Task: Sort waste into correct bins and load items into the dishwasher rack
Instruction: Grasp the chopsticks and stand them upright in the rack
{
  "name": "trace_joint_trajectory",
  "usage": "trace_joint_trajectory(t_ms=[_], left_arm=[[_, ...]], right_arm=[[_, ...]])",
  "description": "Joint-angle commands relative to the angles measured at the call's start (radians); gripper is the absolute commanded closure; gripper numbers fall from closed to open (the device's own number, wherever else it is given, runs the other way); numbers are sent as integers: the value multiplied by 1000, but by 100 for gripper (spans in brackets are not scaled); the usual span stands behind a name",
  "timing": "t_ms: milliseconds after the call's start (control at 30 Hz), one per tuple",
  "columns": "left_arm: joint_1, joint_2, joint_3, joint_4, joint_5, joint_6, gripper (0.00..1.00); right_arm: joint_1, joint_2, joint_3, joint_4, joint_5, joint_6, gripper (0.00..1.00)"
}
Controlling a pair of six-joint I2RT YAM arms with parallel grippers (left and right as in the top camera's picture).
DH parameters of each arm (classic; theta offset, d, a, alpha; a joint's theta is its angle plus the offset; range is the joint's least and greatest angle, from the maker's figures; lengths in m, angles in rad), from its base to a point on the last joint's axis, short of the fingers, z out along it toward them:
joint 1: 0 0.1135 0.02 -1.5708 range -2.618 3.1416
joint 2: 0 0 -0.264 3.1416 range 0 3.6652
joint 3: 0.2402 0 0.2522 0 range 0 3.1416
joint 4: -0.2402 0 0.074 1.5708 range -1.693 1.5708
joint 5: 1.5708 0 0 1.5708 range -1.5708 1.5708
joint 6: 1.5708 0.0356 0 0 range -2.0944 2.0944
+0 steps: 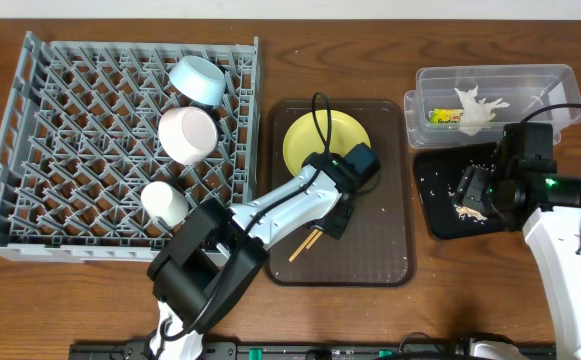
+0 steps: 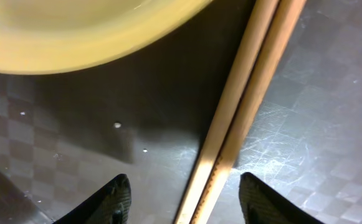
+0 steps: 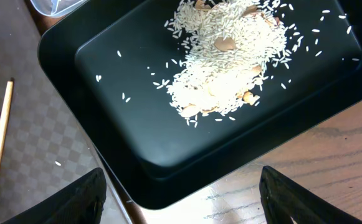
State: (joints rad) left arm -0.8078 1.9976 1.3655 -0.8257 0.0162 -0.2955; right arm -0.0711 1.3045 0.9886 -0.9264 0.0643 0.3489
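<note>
Chopsticks (image 2: 249, 106) lie side by side, touching along their length, on the dark brown serving tray (image 1: 390, 250). They are just beside the rim of the yellow plate (image 1: 310, 135), which sits at the far end of the same tray. The left pincer (image 2: 187, 208) is low over the pair and spread wide, with one fingertip on each side of the sticks and a gap between each fingertip and the wood. It grips nothing. In the overhead view, one end of the sticks pokes out from under that arm.

The dishwasher rack (image 1: 70, 150) stands on the worktop (image 1: 370, 40) to the left of the serving tray. Three items sit among its pegs toward its right side. The light blue bowl (image 1: 198, 78) is at the far edge and tilted, the white bowl (image 1: 188, 134) is in the middle, and the small white cup (image 1: 164, 201) is nearest the front.

On the right, the clear tub (image 1: 530, 85) holds the crumpled tissue (image 1: 480, 108) and the snack wrapper (image 1: 444, 116). In front of it, the black tray (image 3: 137, 124) holds the food scraps (image 3: 224, 62), a heap of pale grains and a few larger bits with stray grains scattered around. The right pincer (image 3: 184, 199) hangs above this tray, by one of its edges, with its fingers spread well apart and holding nothing.
</note>
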Motion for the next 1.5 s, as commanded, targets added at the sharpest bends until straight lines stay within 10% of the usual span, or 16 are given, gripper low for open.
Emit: trace_joint_trajectory(t_ms=[0, 500, 867, 1467], left_arm=[[4, 11, -7, -3, 44, -6, 42], [3, 25, -77, 74, 140, -21, 52], [3, 21, -80, 60, 141, -24, 92], [3, -198, -65, 5, 142, -13, 94]], right_arm=[[-9, -10, 13, -2, 10, 13, 23], [-9, -10, 13, -2, 10, 13, 23], [-9, -10, 13, -4, 10, 13, 23], [-9, -10, 13, -6, 10, 13, 23]])
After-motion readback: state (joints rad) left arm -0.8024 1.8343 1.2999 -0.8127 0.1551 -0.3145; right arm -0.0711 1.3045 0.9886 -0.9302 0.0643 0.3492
